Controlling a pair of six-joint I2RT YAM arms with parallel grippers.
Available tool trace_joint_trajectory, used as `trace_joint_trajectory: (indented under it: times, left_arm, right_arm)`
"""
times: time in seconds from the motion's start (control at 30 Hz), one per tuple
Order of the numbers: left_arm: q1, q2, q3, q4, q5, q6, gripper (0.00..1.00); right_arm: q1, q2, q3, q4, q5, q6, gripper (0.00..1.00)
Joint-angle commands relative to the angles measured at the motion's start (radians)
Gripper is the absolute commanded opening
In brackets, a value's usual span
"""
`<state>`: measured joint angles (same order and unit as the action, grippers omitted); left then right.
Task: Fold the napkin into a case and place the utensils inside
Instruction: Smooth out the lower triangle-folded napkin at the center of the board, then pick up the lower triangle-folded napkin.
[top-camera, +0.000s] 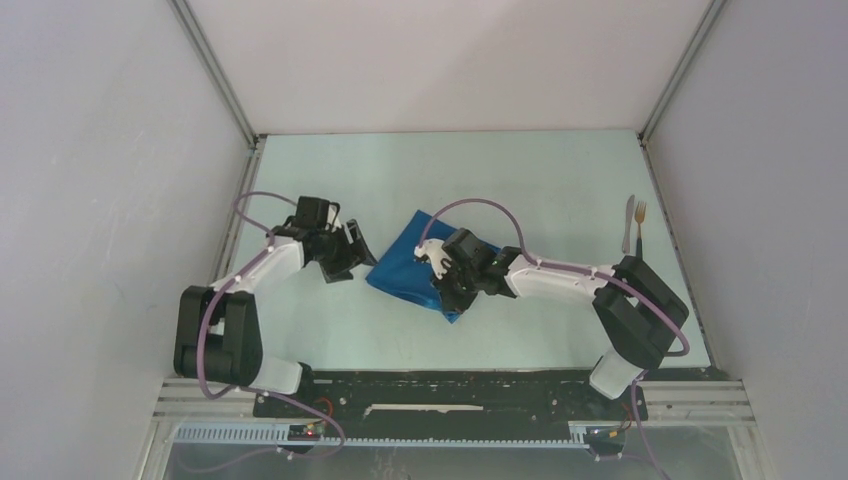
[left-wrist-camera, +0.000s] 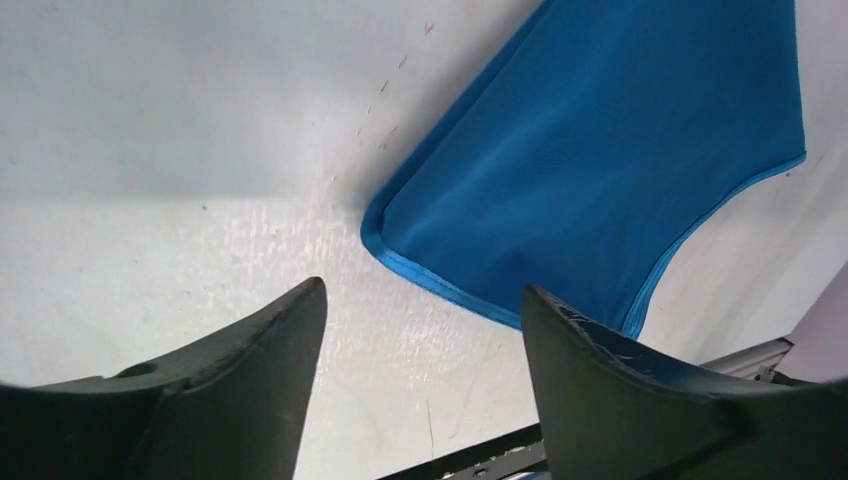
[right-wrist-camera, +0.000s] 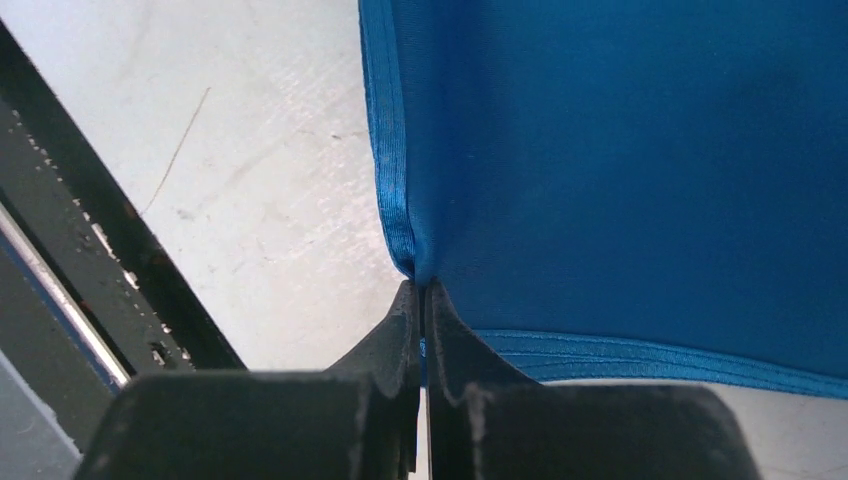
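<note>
White walls (top-camera: 90, 150) closed the cell on the left, back and right, meeting the pale table (top-camera: 520, 170) along metal rails, with the black mounting bar (top-camera: 450, 392) running along the near edge. Most of the tabletop lay bare toward the back, and its surface looked lightly scuffed and glossy in the wrist views. The left arm (top-camera: 250, 280) reached in from the near left and the right arm (top-camera: 570, 280) from the near right, both bent toward the middle. The napkin (top-camera: 405, 262) lay diagonally at the centre of the table, flat for the most part, its stitched hem showing as a brighter blue border. The left gripper (top-camera: 357, 250) hovered just beside the napkin's left edge with its jaws spread wide and nothing between them; in its own view a rounded corner of the cloth (left-wrist-camera: 600, 150) sat just ahead of the fingertips. The right gripper (top-camera: 452, 298) was closed tight on the napkin's near corner, pinching the hem (right-wrist-camera: 400, 200) between both pads. Well apart, near the right rail, the knife (top-camera: 628, 222) and the fork (top-camera: 640, 225) lay side by side, pointing toward the back
</note>
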<state>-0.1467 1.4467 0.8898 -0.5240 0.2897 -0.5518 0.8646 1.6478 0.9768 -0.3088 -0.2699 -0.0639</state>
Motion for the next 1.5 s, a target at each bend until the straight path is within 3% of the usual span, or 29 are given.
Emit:
trace_joint_trajectory:
  times: [0.0,0.1,0.2,0.37,0.47,0.63,0.97,1.2,1.47]
  left_arm:
    - [0.009,-0.106,-0.123,0.08,0.066,-0.068,0.79]
    - [0.009,-0.15,-0.192,0.121,0.077,-0.089,0.81]
    - [0.009,-0.156,-0.217,0.134,0.094,-0.095,0.81]
    - [0.008,-0.179,-0.233,0.137,0.091,-0.09,0.81]
    - [0.009,-0.19,-0.243,0.139,0.089,-0.087,0.81]
    - [0.009,-0.19,-0.269,0.16,0.097,-0.088,0.81]
    - [0.009,-0.175,-0.286,0.183,0.115,-0.083,0.81]
    - [0.009,-0.183,-0.284,0.18,0.128,-0.082,0.81]
    - [0.009,-0.206,-0.298,0.177,0.118,-0.087,0.82]
  right_arm:
    - [-0.002,-0.018,-0.004,0.028,-0.059,0.029,0.0]
    - [0.024,-0.013,-0.003,0.007,-0.009,0.013,0.0]
    - [0.09,0.002,0.007,-0.016,0.132,0.002,0.27]
    - [0.18,0.034,0.089,-0.147,0.364,0.057,0.57]
    - [0.209,0.051,0.115,-0.198,0.416,0.094,0.65]
    - [0.225,0.078,0.119,-0.192,0.419,0.083,0.69]
    - [0.183,0.155,0.179,-0.212,0.306,0.067,0.62]
    - [0.182,0.227,0.173,-0.245,0.347,0.082,0.55]
    - [0.187,0.293,0.173,-0.241,0.428,0.089,0.16]
